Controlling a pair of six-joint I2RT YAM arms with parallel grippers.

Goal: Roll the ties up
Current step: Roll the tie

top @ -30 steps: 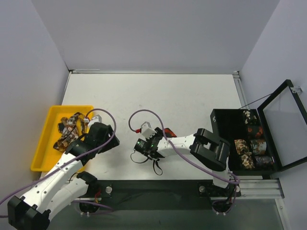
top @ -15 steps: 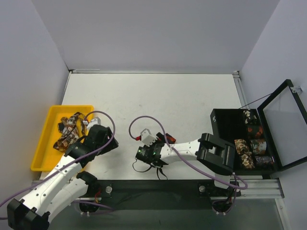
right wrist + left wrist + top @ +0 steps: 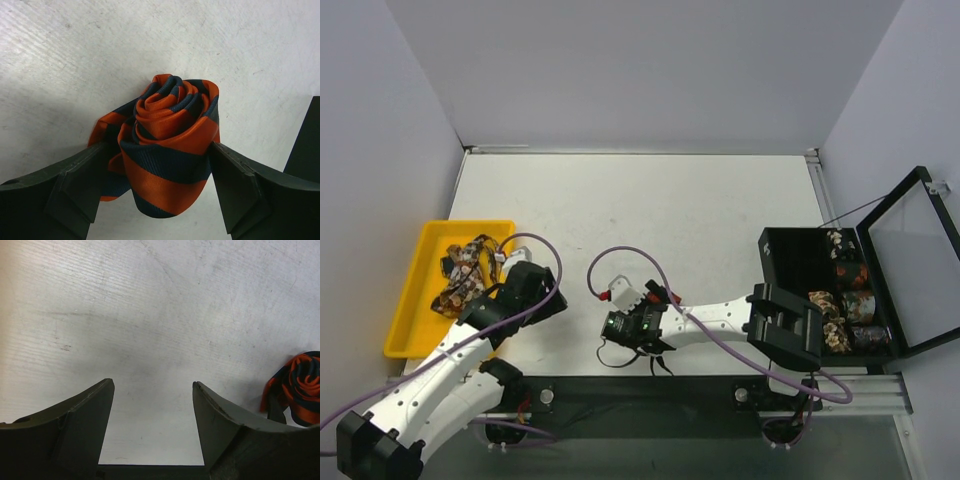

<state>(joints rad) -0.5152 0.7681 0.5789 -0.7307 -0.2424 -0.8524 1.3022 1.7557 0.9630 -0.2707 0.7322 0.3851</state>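
A rolled tie (image 3: 167,145) with red-orange and dark stripes sits between the fingers of my right gripper (image 3: 157,145). The jaws stand wide, one fingertip (image 3: 222,160) at each side of the roll without squeezing it, and a loose end trails off to the left. The same roll (image 3: 297,385) shows at the right edge of the left wrist view. My left gripper (image 3: 152,385) is open over bare table, holding nothing, a little to the left of the roll. From above, the left gripper (image 3: 550,298) and the right wrist (image 3: 632,325) are near the table's front edge.
A yellow tray (image 3: 405,300) at the left holds patterned brown ties (image 3: 465,275) in a heap. An open black box (image 3: 790,260) at the right holds several rolled ties (image 3: 845,305), its lid (image 3: 915,265) leaning outward. Purple cables loop over both arms.
My right gripper's jaws have spread apart around the striped roll, and the right arm has drawn back toward the front edge. The left arm has barely moved.
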